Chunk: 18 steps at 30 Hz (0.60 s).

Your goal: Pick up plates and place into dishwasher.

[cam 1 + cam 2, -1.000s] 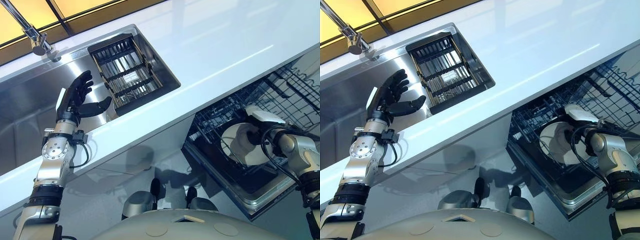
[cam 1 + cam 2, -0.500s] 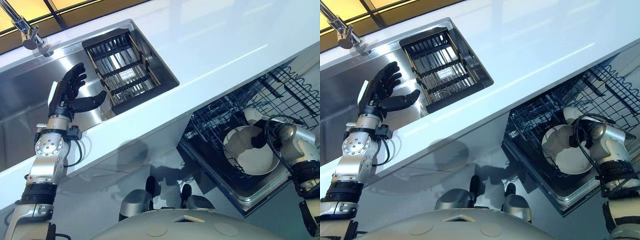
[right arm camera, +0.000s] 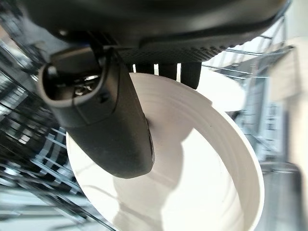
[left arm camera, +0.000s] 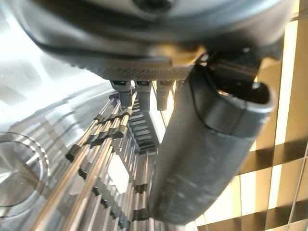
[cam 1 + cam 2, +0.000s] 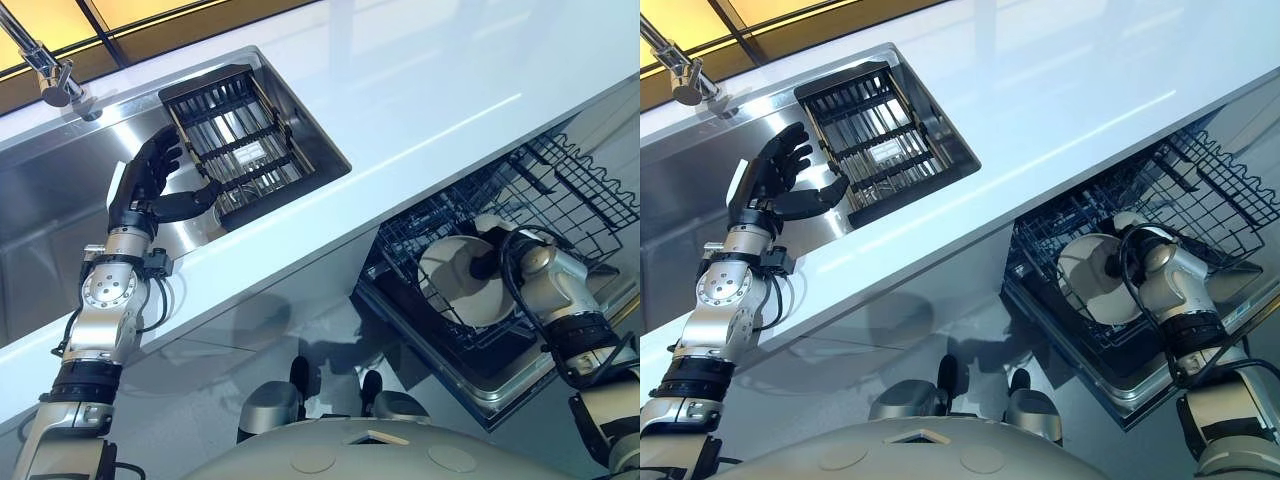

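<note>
Plate [image 5: 462, 282] placement is in hand at the dishwasher's lower rack [image 5: 425, 240]. The right hand [image 3: 103, 122] pinches the plate's rim, thumb across the concave face and fingers [image 3: 190, 72] behind the back; this edge grip leaves the rest of the rim free, which judging by the task allows the plate to slide between the rack tines. The plate is tilted well back, its face turned up, among the wires at the rack's near part; whether its lower rim already rests in a slot cannot be told. Being round, it has no long axis; its concave face looks toward the thumb and out of the dishwasher, and its plane runs about parallel to the tine rows.

The left hand [image 5: 150, 190] is over the sink [image 5: 60, 200], fingers spread and straight, thumb extended toward the drying rack [image 5: 235, 145] just past the fingertips. It holds nothing. The position suits a reach into that rack, which looks empty of plates.
</note>
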### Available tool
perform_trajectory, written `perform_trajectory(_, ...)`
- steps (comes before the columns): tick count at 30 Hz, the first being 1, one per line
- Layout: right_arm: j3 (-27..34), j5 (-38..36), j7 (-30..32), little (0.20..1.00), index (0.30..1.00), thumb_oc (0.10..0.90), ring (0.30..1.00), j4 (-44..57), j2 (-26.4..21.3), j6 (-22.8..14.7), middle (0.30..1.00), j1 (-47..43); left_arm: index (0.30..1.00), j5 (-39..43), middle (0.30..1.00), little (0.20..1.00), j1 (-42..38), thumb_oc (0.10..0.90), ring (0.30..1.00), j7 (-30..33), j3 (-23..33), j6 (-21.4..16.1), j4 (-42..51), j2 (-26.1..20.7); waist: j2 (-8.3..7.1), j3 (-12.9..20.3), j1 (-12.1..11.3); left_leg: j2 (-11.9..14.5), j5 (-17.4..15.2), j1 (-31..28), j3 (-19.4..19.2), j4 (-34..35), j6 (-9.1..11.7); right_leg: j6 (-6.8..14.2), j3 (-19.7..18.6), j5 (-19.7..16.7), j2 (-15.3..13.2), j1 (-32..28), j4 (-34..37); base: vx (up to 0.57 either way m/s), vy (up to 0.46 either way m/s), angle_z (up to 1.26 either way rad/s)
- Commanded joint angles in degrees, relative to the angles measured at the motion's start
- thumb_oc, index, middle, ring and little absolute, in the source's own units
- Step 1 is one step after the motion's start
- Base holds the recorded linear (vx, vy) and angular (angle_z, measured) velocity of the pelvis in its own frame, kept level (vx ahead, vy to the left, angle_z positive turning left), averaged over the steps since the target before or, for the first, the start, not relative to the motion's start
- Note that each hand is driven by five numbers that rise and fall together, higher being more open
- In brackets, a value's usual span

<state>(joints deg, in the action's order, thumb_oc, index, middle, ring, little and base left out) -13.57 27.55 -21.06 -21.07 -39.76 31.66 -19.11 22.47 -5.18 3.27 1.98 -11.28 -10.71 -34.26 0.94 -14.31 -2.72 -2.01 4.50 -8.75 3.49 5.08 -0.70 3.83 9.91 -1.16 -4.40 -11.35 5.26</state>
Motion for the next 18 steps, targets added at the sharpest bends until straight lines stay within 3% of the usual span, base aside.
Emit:
perform_trajectory(1,-2.72,-4.19,2.24,0.442,0.507,0.342,0.507,7.06,1.62,-2.05,0.507,-2.47,0.900,-0.26,0.900,0.900,-0.69,0.800,0.900,1.81,-4.95,-1.87,-3.10,4.29,1.21,3.99,-0.38,-0.59,-4.57,2.88,-0.45,-4.20,0.35,-0.31,-0.20,5.22,2.88,6.90,-9.62,0.00,0.000,0.00)
perform_trajectory(2,-2.87,-2.87,1.98,0.442,0.507,0.342,0.507,7.16,1.84,-1.91,0.507,-2.52,0.900,-0.37,0.900,0.900,-0.56,0.800,0.900,1.82,-5.00,-1.95,-3.08,4.49,1.23,4.03,-0.41,-0.65,-4.64,2.92,-0.47,-4.23,0.28,-0.27,-0.28,5.22,2.86,6.97,-9.66,0.00,0.000,0.00)
perform_trajectory(3,-2.91,-2.14,1.25,0.900,0.900,0.800,0.900,7.34,2.12,-1.50,0.900,-2.41,0.900,-0.57,0.900,0.900,-0.46,0.800,0.900,1.94,-5.08,-1.97,-2.98,4.80,1.27,4.07,-0.42,-0.65,-4.62,2.94,-0.46,-4.18,0.29,-0.23,-0.30,5.20,2.84,7.02,-9.66,0.00,0.000,0.00)
perform_trajectory(8,-3.74,0.28,0.23,0.900,0.900,0.800,0.900,7.91,2.34,-1.84,0.900,-2.32,0.900,-0.83,0.900,0.900,-0.52,0.800,0.900,2.90,-5.53,-1.47,-2.29,5.35,1.32,4.19,-0.47,-0.67,-4.63,2.90,-0.39,-4.06,0.16,-0.16,-0.33,5.29,2.73,7.20,-9.99,0.00,0.000,0.00)
perform_trajectory(18,-4.39,-3.77,3.07,0.900,0.900,0.800,0.900,8.50,2.58,-2.60,0.900,-3.06,0.900,-0.82,0.900,0.900,-0.72,0.800,0.900,2.80,-5.54,-1.44,-2.47,5.23,1.21,4.32,-0.77,-0.90,-4.75,2.91,0.14,-4.51,0.02,-0.31,-0.37,5.76,2.65,7.50,-11.27,0.00,0.004,0.01)
